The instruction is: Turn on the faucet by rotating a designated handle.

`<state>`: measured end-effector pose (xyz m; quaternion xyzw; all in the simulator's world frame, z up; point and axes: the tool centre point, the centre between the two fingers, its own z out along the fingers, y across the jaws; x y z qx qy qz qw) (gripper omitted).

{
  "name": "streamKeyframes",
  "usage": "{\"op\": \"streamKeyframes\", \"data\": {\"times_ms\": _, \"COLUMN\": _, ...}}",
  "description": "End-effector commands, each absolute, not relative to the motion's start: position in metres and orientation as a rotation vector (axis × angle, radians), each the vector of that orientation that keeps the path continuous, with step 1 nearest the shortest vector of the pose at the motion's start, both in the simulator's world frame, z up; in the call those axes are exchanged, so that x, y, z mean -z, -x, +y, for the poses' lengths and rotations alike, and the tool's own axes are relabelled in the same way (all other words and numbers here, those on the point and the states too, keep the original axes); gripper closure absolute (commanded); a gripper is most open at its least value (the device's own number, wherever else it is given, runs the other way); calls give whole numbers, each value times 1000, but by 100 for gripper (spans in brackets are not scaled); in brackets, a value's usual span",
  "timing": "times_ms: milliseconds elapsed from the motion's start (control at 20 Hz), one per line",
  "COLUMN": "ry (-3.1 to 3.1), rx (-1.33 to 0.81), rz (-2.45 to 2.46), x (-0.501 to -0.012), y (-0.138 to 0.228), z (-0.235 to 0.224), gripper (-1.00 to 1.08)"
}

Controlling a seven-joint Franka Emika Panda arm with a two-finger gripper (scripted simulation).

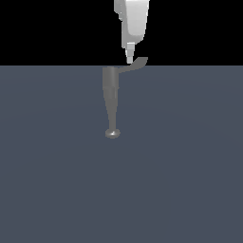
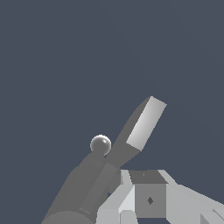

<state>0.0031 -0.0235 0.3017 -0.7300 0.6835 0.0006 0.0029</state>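
Grey faucet (image 1: 111,97) lying on the flat slate floor (image 1: 190,166), tapering to a shiny rounded knob (image 1: 112,134). At the wide far end, thin handle (image 1: 135,64) jutting toward the exterior view's right, flared tip raised. Gripper (image 1: 129,58) hanging just above the handle's inner stretch — touching or not, cannot tell. Fingers apparently together, clasping nothing visible; wrist view settles nothing — opening unclear.
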Motion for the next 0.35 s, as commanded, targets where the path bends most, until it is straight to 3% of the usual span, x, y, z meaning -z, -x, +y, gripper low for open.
{"op": "streamKeyframes", "data": {"times_ms": 0, "ry": 2256, "rx": 1, "rz": 2185, "x": -299, "y": -9, "z": -50, "gripper": 108}}
{"op": "streamKeyframes", "data": {"times_ms": 300, "ry": 2250, "rx": 0, "rz": 2193, "x": -299, "y": -20, "z": -64, "gripper": 108}}
